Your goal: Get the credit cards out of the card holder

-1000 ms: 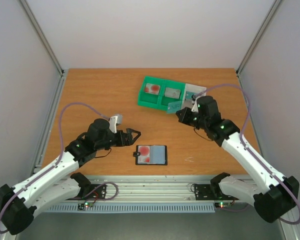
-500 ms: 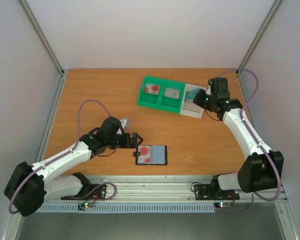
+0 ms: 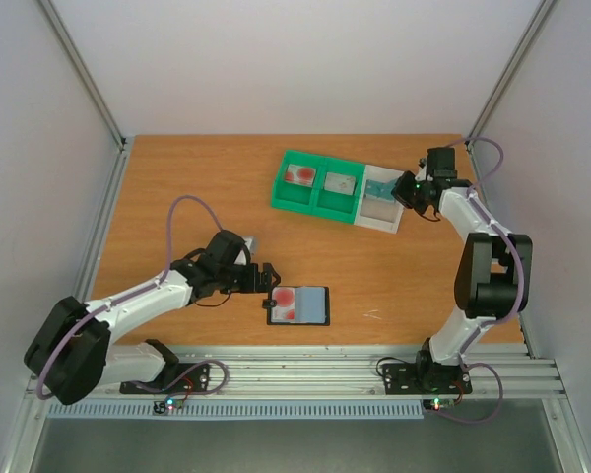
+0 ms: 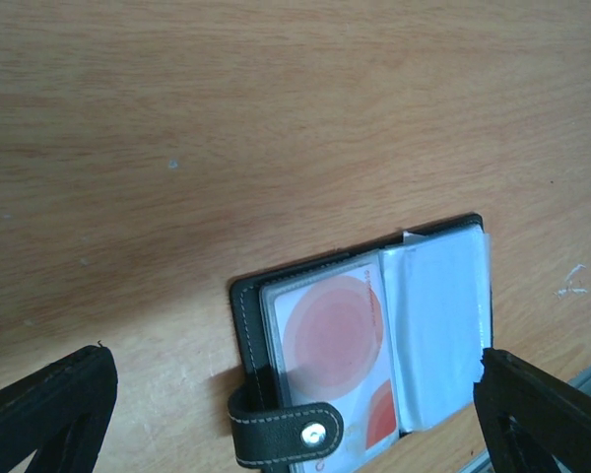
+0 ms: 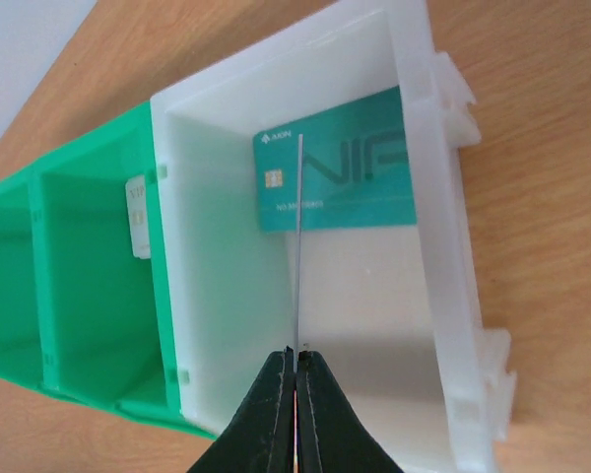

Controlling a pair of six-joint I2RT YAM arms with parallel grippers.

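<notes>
Two grippers working apart: one spread by the wallet, one pinching a card over the trays

On the left, the left gripper (image 3: 270,278) is hovering low over the wooden table (image 3: 197,197) with its jaws standing wide apart and gripping nothing. In its wrist view, its black fingers (image 4: 49,409) are showing at the bottom corners. Just to its right, the card holder (image 3: 298,305) is lying open and flat near the table's front edge. A whitish card with red circles (image 4: 325,340) is sitting under the clear sleeve of its left half. Its right half is showing a pale grey-blue pocket (image 4: 438,325), and the snap strap (image 4: 286,429) is sticking out at its left edge.

Further right and back, the green tray (image 3: 320,205) is holding a red-marked card (image 3: 300,175) in its leftmost compartment and a greyish card (image 3: 340,182) in the next compartment to the right. The white tray (image 5: 374,305) is sitting against the green tray's right end, with a teal card (image 5: 355,182) lying in it. The right gripper (image 3: 404,189) is hanging over this tray, its jaws pinching tight on a thin card (image 5: 297,276) seen only edge-on, so its colour cannot be told.
</notes>
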